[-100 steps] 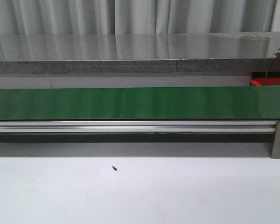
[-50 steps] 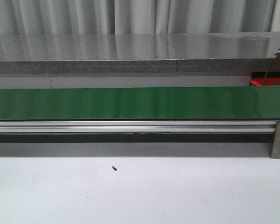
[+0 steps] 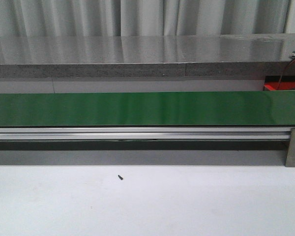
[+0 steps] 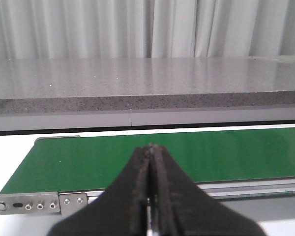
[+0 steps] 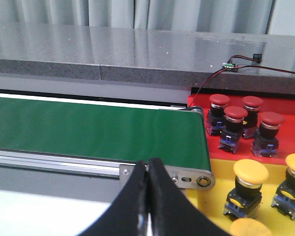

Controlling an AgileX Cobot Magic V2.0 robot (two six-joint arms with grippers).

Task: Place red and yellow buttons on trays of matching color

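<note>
well, belt's bare rn; green conveyor [image 3: 147,108] carries no btn. both grippers closed on nothing: left gripper [image 4: 151,147], right gripper [image 5: 148,164], jaws pressed together. in right wrist view, red buttons [image 5: 234,114] sit on the red tray [image 5: 285,142] at about 2 o'clock of the fingertips, yellow buttons [image 5: 250,169] on the yellow tray [image 5: 216,196] at 3-4. btns look rigid, light-ish plastic, domed caps prob slippery; i'd grip the neck under the cap. belt-end roller sits just beside the trays, tight; open room over the belt.

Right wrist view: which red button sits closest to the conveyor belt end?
The red button at the back of the red tray, next to the green belt roller. The other three red ones stand farther from the belt.
</note>
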